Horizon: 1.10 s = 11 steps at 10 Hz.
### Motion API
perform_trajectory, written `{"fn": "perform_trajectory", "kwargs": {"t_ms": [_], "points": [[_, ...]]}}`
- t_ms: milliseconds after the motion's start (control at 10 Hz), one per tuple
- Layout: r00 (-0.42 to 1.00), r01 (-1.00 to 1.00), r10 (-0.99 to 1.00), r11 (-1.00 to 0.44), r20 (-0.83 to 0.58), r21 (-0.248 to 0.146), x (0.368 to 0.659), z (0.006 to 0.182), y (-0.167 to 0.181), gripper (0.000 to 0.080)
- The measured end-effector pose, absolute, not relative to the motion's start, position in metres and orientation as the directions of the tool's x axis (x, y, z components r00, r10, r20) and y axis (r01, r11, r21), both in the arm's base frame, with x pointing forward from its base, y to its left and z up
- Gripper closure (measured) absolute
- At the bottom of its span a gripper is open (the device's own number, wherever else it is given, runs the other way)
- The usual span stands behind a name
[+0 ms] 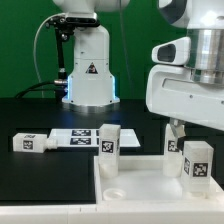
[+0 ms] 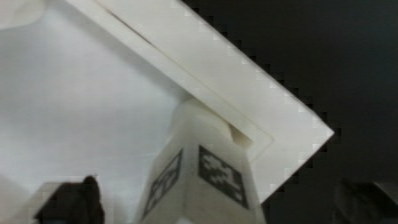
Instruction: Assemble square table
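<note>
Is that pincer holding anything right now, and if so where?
Nothing is held, as far as shows: the pincer stands open, its fingers clear of the upright white leg on the square top.

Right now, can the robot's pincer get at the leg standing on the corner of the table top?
Probably yes. The pincer is open right above that leg on the table top, and nothing seems to be in the way.
</note>
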<state>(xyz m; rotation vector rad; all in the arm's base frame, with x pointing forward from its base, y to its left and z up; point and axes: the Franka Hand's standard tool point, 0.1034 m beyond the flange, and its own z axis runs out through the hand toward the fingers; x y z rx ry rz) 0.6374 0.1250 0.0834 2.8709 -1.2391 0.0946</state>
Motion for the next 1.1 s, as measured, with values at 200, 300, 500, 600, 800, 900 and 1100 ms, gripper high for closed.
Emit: {"fn": "perform_trajectory", "kwargs": {"t_ms": [200, 300, 500, 600, 800, 900, 1100], "points": [[0.760, -0.648, -0.647, -0.761, 0.062, -0.005, 0.638, 0.084, 0.124, 0.0151], [0.879, -0.473, -0.472, -0.881, 0.072, 0.004, 0.641, 0.087, 0.119, 0.0151], [0.937, -0.338, -0.336, -0.941, 0.093, 0.008, 0.645, 0.087, 0.115, 0.0151], [0.937, -0.338, -0.336, -0.941, 0.093, 0.008, 0.645, 0.087, 0.114, 0.0237], [0.910, -0.406, -0.404, -0.914, 0.091, -0.001, 0.645, 0.086, 0.115, 0.0372], [0.870, -0.485, -0.484, -0.874, 0.090, -0.008, 0.645, 0.086, 0.114, 0.0516], [0.805, -0.587, -0.586, -0.809, 0.089, -0.018, 0.645, 0.086, 0.113, 0.0515]]}}
